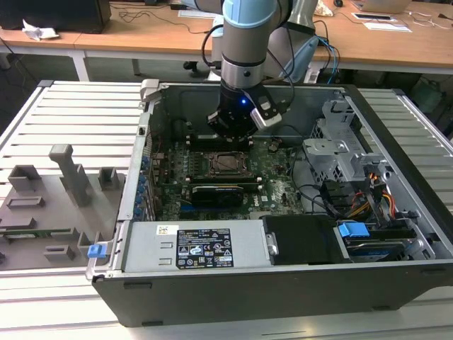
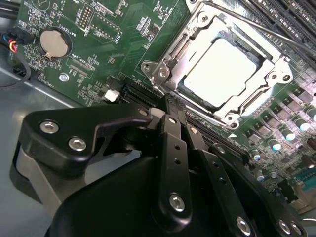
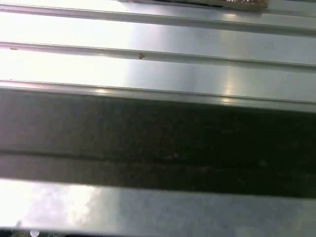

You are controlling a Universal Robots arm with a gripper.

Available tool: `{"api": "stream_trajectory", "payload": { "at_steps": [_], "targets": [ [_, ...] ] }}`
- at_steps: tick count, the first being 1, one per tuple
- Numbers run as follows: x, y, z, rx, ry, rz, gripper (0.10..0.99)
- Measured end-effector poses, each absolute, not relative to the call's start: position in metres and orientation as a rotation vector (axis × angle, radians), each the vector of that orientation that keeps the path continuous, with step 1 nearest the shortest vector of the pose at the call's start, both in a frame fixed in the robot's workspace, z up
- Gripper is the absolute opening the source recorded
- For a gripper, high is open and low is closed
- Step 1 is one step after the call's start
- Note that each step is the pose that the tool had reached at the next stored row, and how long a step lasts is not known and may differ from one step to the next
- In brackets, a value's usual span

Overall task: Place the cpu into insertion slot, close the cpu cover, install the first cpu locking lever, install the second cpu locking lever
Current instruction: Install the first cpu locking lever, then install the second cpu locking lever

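Inside the open grey metal computer case (image 1: 396,212), above the green circuit board (image 2: 123,29): the black two-fingered gripper (image 2: 170,101) on the grey and pale-blue robot arm (image 1: 248,42). Fingers (image 2: 170,143) clenched together in the second wrist view, tips meeting, nothing between them.

Just off those tips, apart from them: the cpu (image 2: 222,66), a flat square chip with a pale silvery face, already seated level in the insertion slot (image 2: 181,86), a square black-framed socket. Lying flat over the chip's edges: the cpu cover (image 2: 232,116), a thin dark-silver metal frame with a large square opening, the chip's face showing through it. Along the far side of that frame, a thin metal rod (image 2: 266,30); latched or not, cannot tell.

In the exterior view, socket and chip at about six o'clock from the gripper and close under it. Farther along six o'clock, a long black card (image 1: 216,191), then the grey metal box with a black label (image 1: 202,248) at the case's near wall. At about four o'clock from the gripper, a blue plastic clip (image 1: 352,230) among cables. Well out at nine o'clock, outside the case, a grey moulded holder tray (image 1: 42,205) on the ribbed metal table (image 1: 85,113).

On the board beside the gripper's black body, a round silver coin cell (image 2: 53,42).

In the first wrist view, ribbed silvery metal (image 3: 158,59) crossed by a dark band.
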State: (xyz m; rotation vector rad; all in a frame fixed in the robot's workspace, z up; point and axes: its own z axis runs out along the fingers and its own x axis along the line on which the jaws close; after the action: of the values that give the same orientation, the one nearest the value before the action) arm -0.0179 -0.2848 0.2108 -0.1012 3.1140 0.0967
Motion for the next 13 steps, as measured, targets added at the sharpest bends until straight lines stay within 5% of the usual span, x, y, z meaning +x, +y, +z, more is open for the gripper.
{"api": "stream_trajectory", "payload": {
  "at_steps": [13],
  "targets": [
    [-0.0178, -0.2891, 0.2108, -0.101, 3.114, 0.097, 0.106]
  ]
}}
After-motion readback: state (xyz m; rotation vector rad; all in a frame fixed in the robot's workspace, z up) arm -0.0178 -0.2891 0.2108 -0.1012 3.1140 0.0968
